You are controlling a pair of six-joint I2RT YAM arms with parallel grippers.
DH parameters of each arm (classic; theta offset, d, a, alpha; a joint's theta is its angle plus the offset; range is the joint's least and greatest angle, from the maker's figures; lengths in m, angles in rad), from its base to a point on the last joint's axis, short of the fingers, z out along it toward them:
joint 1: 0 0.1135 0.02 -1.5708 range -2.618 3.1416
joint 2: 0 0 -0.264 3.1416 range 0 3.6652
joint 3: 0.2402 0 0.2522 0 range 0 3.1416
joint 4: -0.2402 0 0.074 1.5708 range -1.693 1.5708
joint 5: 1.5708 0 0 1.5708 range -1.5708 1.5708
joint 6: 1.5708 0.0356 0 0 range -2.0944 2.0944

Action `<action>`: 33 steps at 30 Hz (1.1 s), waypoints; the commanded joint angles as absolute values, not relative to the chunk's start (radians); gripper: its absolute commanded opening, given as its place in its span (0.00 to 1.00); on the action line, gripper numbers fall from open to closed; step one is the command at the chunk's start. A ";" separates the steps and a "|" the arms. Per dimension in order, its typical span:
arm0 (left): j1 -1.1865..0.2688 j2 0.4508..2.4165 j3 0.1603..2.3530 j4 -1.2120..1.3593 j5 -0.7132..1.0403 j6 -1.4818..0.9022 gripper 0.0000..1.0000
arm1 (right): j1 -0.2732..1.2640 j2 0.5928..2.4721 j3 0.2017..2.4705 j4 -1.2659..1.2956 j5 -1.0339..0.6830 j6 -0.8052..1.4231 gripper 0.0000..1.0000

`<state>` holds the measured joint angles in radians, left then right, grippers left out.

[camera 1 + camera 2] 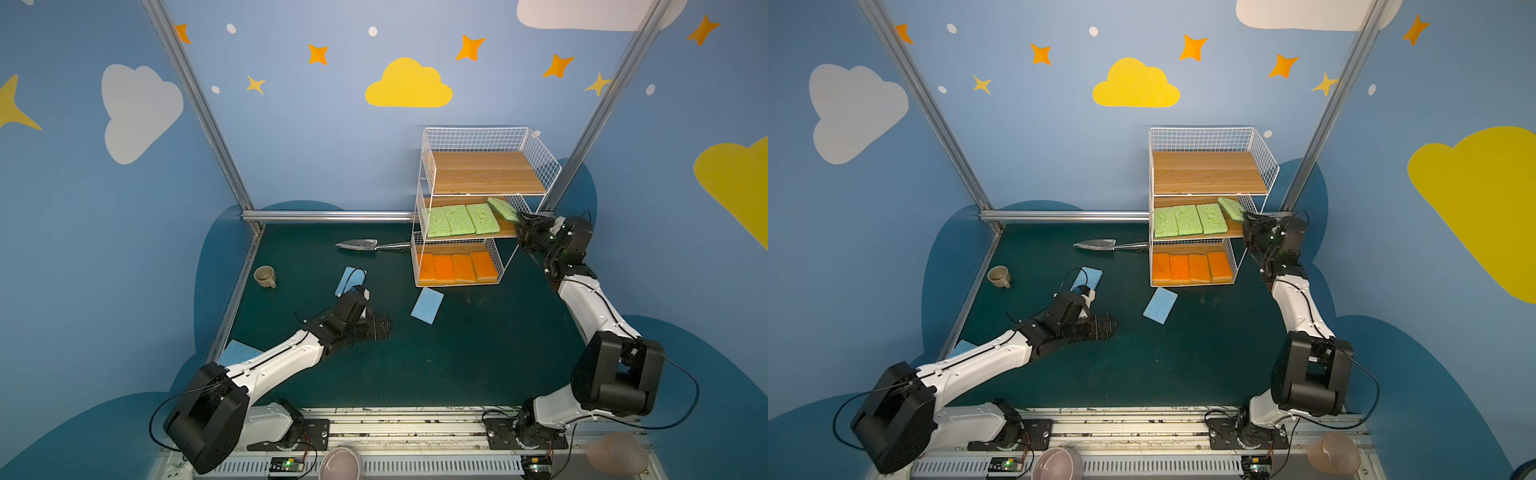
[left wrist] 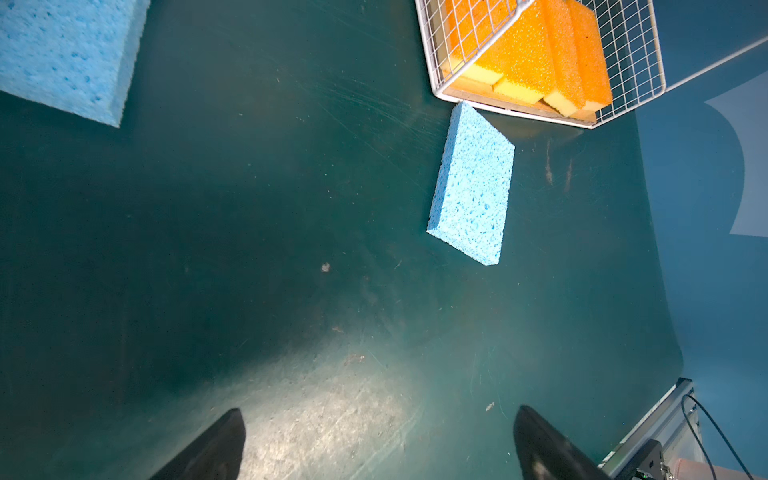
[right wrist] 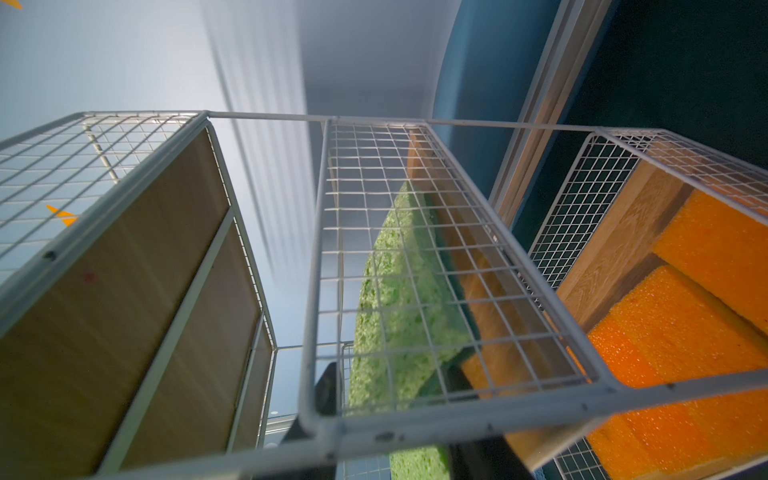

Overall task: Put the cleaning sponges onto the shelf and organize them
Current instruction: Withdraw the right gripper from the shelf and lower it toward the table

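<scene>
There are eleven sponges in total. Four of them are orange sponges [image 1: 457, 268] and four are green sponges [image 1: 457, 220]. Of the green ones, three lie flat and one tilted green sponge [image 1: 503, 208] leans at the end of the row. The other three are blue sponges: one blue sponge [image 1: 428, 305] in the middle of the table, a second blue sponge [image 1: 348, 278] further left, and a third blue sponge [image 1: 239, 351] partly hidden under an arm. There is one shelf [image 1: 473, 141], and it has three wooden boards [image 1: 486, 172]. I also count one cup [image 1: 264, 276], one metal trowel [image 1: 357, 245], one pink bowl [image 1: 340, 463] and two robot arms [image 1: 282, 353].
</scene>
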<state>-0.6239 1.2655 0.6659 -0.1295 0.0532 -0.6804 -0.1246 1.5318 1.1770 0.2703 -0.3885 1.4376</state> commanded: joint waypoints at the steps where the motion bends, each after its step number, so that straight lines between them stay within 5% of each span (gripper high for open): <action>1: -0.620 1.266 0.673 -0.133 0.057 -0.680 1.00 | -0.130 1.559 1.162 0.340 -0.385 1.455 0.37; 14: -0.621 1.245 0.664 -0.145 0.045 -0.680 1.00 | -0.117 1.588 1.155 0.378 -0.380 1.480 0.22; 19: -0.621 1.254 0.661 -0.141 0.043 -0.679 1.00 | -0.118 1.561 1.128 0.386 -0.374 1.479 0.08; 28: -0.621 1.253 0.660 -0.132 0.052 -0.680 1.00 | -0.119 1.506 1.091 0.363 -0.368 1.460 0.10; 33: -0.622 1.255 0.664 -0.141 0.047 -0.670 1.00 | -0.121 1.493 1.081 0.360 -0.379 1.462 0.23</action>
<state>-0.6235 1.2636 0.6655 -0.1326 0.0521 -0.6804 -0.1162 1.5269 1.0916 0.3550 -0.3824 1.4784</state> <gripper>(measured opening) 0.997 0.215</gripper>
